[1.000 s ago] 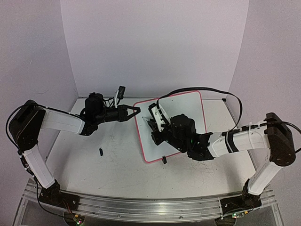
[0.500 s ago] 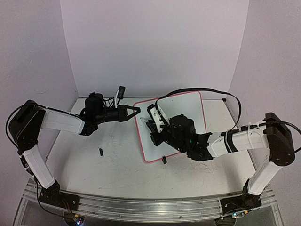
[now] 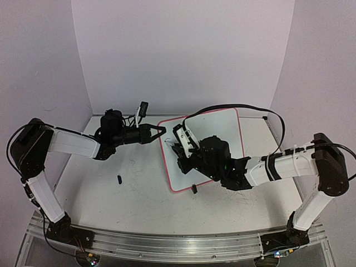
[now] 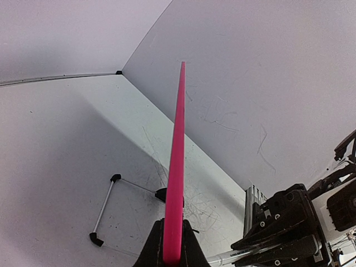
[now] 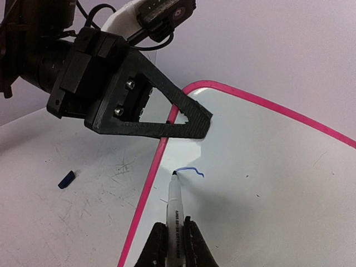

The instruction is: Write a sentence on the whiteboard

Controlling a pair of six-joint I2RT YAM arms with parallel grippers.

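One blue stroke (image 5: 190, 168), right wrist only

White shells, black joints on left arm (image 3: 69, 143) and right arm (image 3: 283, 163), black cable (image 3: 239, 105) looping (silver screws (image 5: 131, 84) in left gripper (image 5: 196, 123)).

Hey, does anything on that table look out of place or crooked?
The whiteboard sits askew to the table edges, its left rim pinched by the left gripper. A small blue cap, probably from the marker in the right gripper, lies loose on the table left of the board. Nothing looks spilled.
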